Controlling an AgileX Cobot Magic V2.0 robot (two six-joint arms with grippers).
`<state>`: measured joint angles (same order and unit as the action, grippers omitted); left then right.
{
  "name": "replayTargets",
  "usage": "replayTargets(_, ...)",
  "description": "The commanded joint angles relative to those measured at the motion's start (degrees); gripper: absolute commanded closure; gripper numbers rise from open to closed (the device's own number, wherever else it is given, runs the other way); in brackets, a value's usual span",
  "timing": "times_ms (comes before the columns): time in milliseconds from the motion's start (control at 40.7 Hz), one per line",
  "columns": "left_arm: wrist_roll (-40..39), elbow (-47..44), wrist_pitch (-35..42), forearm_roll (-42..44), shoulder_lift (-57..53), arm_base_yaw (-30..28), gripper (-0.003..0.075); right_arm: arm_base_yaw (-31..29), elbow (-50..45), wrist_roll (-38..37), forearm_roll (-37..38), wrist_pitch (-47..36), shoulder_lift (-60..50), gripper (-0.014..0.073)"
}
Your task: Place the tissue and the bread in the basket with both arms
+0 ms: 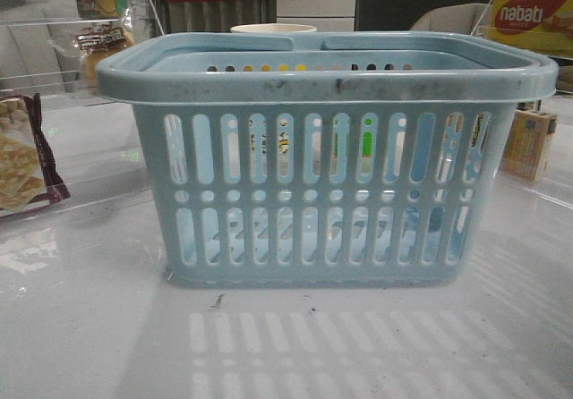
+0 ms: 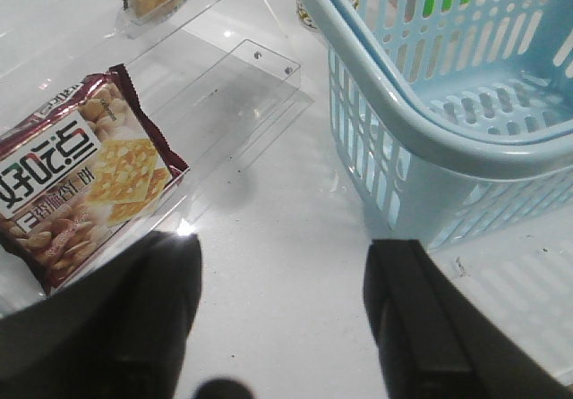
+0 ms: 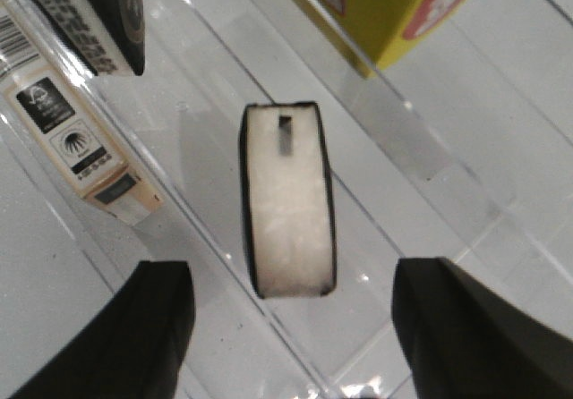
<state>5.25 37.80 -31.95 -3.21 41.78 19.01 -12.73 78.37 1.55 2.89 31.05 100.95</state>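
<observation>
The basket (image 1: 322,157) stands nearest on the worktop (image 1: 286,345), with nothing clearly lying on its floor. On the left, the left claw (image 2: 282,318) hangs spread wide over bare worktop, gripping nothing, between the cracker packet (image 2: 85,180) and the basket's corner. The bread (image 1: 98,46) sits well back on a clear shelf (image 2: 215,104), so that arm should pass over the crackers. On the right, the right claw (image 3: 291,327) is also wide apart and touches nothing. The tissue (image 3: 288,200) lies just ahead, centred between its fingers; a straight descent should close on its long sides.
</observation>
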Motion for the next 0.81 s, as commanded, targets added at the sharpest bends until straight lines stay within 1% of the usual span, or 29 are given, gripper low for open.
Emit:
replayTargets(0,0.0,1.8,4.4,-0.4,-0.3,0.4,0.0269,-0.3,2.2,0.4,1.2,-4.9,-1.7,0.0089)
replayTargets(147,0.0,1.8,4.4,-0.4,-0.3,0.4,0.0279,-0.1,2.2,0.4,1.2,-6.2,-1.7,0.0272)
replayTargets(270,0.0,1.8,4.4,-0.4,-0.3,0.4,0.0290,-0.1,2.2,0.4,1.0,-6.2,-2.4,0.0361)
replayTargets(344,0.0,1.8,4.4,-0.4,-0.3,0.4,0.0304,0.2,2.2,0.4,0.7,-5.8,-3.6,0.0381)
replayTargets(418,0.0,1.8,4.4,-0.4,-0.3,0.4,0.0322,0.8,2.2,0.4,0.5,-5.5,-5.4,0.0381)
replayTargets(565,0.0,1.8,4.4,-0.4,-0.3,0.4,0.0360,3.7,2.2,0.4,0.4,-4.4,-11.2,0.0381)
replayTargets(663,0.0,1.8,4.4,-0.4,-0.3,0.4,0.0386,6.9,2.2,0.4,0.4,-3.0,-15.3,0.0381)
replayTargets(786,0.0,1.8,4.4,-0.4,-0.3,0.4,0.0418,12.6,2.2,0.4,0.4,-1.1,-19.6,0.0381)
